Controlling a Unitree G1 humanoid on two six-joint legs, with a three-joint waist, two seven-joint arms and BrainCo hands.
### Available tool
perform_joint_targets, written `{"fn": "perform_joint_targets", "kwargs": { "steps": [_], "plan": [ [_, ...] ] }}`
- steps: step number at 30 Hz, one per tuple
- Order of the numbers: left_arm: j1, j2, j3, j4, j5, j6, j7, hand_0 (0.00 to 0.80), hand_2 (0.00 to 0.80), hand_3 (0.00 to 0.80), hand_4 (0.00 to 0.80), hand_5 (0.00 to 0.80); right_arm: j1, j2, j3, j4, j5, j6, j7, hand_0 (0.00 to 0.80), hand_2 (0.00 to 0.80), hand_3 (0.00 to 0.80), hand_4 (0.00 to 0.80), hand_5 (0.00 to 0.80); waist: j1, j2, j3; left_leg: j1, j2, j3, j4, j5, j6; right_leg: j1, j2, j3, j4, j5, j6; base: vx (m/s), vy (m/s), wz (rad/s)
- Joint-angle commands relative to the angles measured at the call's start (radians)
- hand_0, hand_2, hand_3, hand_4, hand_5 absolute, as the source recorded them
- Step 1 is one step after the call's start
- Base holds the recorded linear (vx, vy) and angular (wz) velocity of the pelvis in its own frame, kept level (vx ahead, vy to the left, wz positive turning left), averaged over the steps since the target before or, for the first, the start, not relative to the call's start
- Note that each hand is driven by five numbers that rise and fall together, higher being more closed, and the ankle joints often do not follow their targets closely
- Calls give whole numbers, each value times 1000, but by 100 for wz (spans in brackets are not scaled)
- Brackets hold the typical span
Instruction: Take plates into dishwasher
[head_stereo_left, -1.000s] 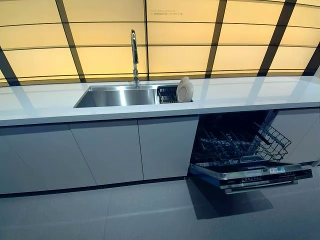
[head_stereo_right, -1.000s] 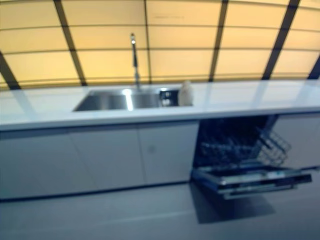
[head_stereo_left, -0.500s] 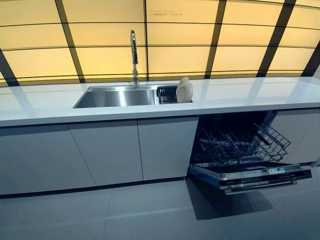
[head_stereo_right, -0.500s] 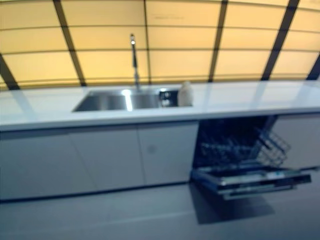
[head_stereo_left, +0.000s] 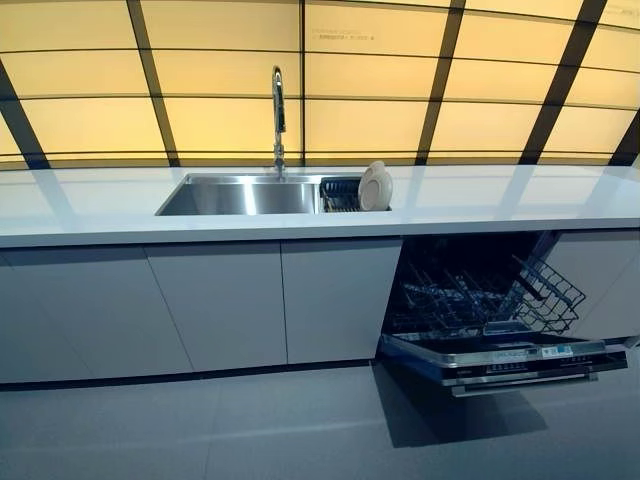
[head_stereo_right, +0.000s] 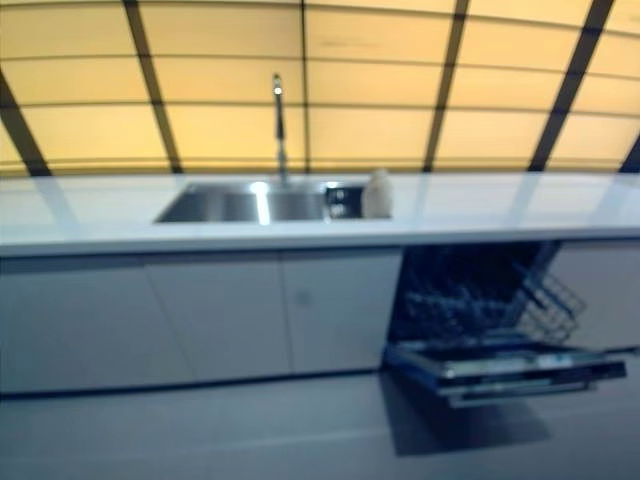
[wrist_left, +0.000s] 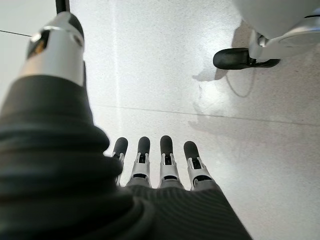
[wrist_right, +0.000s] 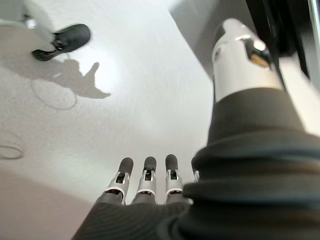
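plates (head_stereo_left: 375, 186) stand upright in the rack by the sink (head_stereo_left: 240, 196) on the surface (head_stereo_left: 500, 195), so easy to pinch | dishwasher (head_stereo_left: 500, 330) door's down, rack out, ready | my left robot hand (wrist_left: 160, 165) and right robot hand (wrist_right: 147, 182) hang over the floor, fingers straight, holding nothing

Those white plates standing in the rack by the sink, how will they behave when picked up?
The plates look glazed and rigid, so probably slippery and breakable if dropped. Standing on edge in the rack, they may tip or clink against each other when one is pulled out.
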Motion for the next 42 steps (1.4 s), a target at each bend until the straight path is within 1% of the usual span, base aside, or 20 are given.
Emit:
{"fn": "perform_joint_targets", "kwargs": {
  "steps": [1,5,7,8,9,10,12,15,16,17,18,19,20,22,23,25,29,33,39,42],
  "plan": [
    [-43,18,26,37,2,-31,7,0,0,0,0,0,-56,-14,-64,18,104,-121,-126,0,0,0,0,0,-10,-25,26,-33,-67,19,6,12,44,74,1,-20,21,-69,56,0,0,0],
    [-33,21,30,17,3,-22,6,0,0,0,0,0,-51,-63,-153,-106,107,-234,-268,0,0,0,0,0,-19,-25,30,-34,-66,22,5,10,43,69,0,-17,23,-64,59,0,0,0],
    [-19,19,34,-18,10,0,11,0,0,0,0,0,-46,-89,-193,-289,8,-285,-406,0,0,0,0,0,-25,-25,32,-36,-66,24,5,9,44,63,-2,-14,24,-61,61,0,0,0],
    [-9,18,38,-40,17,13,15,0,0,0,0,0,-40,-104,-208,-418,-93,-336,-506,0,0,0,0,0,-31,-25,34,-38,-66,25,4,8,45,58,-4,-12,26,-60,62,0,0,0],
    [-7,18,38,-45,18,16,16,0,0,0,0,0,-39,-108,-210,-460,-108,-321,-529,0,0,0,0,0,-32,-25,34,-38,-66,26,4,7,45,57,-4,-12,27,-59,62,-17,2,-4],
    [3,15,40,-63,30,26,17,0,0,0,0,0,-36,-125,-224,-589,-177,-341,-578,0,0,0,0,0,-37,-25,34,-41,-67,27,4,6,47,53,-6,-9,28,-59,62,-11,-1,-5],
    [7,15,41,-73,38,31,16,0,0,0,0,0,-38,-148,-248,-692,-253,-376,-582,0,0,0,0,0,-41,-23,34,-43,-68,27,4,4,50,48,-7,-7,29,-60,62,-8,-1,-5],
    [12,14,41,-81,48,22,15,0,0,0,0,0,-68,-206,-268,-924,-344,-373,-539,0,0,0,0,0,-46,-20,34,-49,-70,26,5,3,54,38,-9,-1,35,-65,63,0,0,0],
    [12,13,40,-85,49,19,14,0,0,0,0,0,-84,-233,-268,-1011,-346,-383,-472,0,0,0,0,0,-48,-19,33,-50,-71,27,5,2,54,34,-11,1,37,-67,64,0,0,0],
    [12,13,41,-85,49,19,14,0,0,0,0,0,-84,-232,-269,-1014,-345,-382,-471,0,0,0,0,0,-49,-18,33,-50,-71,27,5,2,54,34,-11,1,37,-68,64,0,0,0],
    [12,9,39,-89,52,16,15,0,0,0,0,0,-114,-267,-254,-1113,-348,-363,-398,0,0,0,0,0,-49,-17,30,-51,-70,29,6,1,53,31,-13,2,41,-72,64,0,0,0],
    [11,6,36,-87,53,13,17,0,0,0,0,0,-135,-285,-231,-1175,-328,-390,-312,0,0,0,0,0,-49,-18,29,-52,-69,29,7,1,52,29,-14,3,41,-75,62,0,0,0],
    [11,4,36,-86,54,12,18,0,0,0,0,0,-143,-292,-222,-1204,-320,-381,-300,0,0,0,0,0,-49,-18,28,-53,-69,28,7,1,53,28,-13,4,42,-76,61,0,0,0],
    [12,0,35,-85,56,10,18,0,0,0,0,0,-174,-309,-193,-1294,-222,-397,-201,0,0,0,0,0,-49,-17,26,-55,-67,29,10,1,52,24,-13,5,45,-82,57,2,-19,-1],
    [10,-2,30,-82,57,6,18,0,0,0,0,0,-209,-313,-164,-1328,-137,-428,-116,0,0,0,0,0,-44,-18,23,-57,-64,29,12,1,49,23,-11,3,47,-86,53,15,-57,-1],
    [1,-8,14,-72,59,5,19,0,0,0,0,0,-301,-298,-108,-1355,78,-433,79,0,0,0,0,0,-34,-21,17,-56,-58,27,16,0,41,31,-7,-7,45,-94,45,31,-70,-3],
    [-6,-15,-16,-54,62,-4,23,0,0,0,0,0,-383,-242,-37,-1351,259,-399,206,0,0,0,0,0,-17,-27,13,-52,-50,19,24,1,31,51,-2,-25,40,-102,32,48,-62,1],
    [-7,-20,-39,-45,61,-9,28,0,0,0,0,0,-391,-181,-22,-1364,363,-360,255,0,0,0,0,0,-5,-30,10,-55,-39,11,30,7,23,63,5,-41,35,-105,22,64,-74,7],
    [-6,-20,-44,-35,71,-10,33,0,0,0,0,0,-381,-164,-11,-1404,265,-358,226,0,0,0,0,0,-3,-33,17,-69,-28,12,65,5,15,58,12,-49,53,-114,9,29,-73,6],
    [-11,-16,-33,-27,78,-8,37,0,0,0,0,0,-392,-188,4,-1422,198,-365,204,0,0,0,0,0,-9,-46,31,-99,-25,20,178,-28,8,41,9,-46,89,-124,-9,-1,-128,5]
  ]
}}
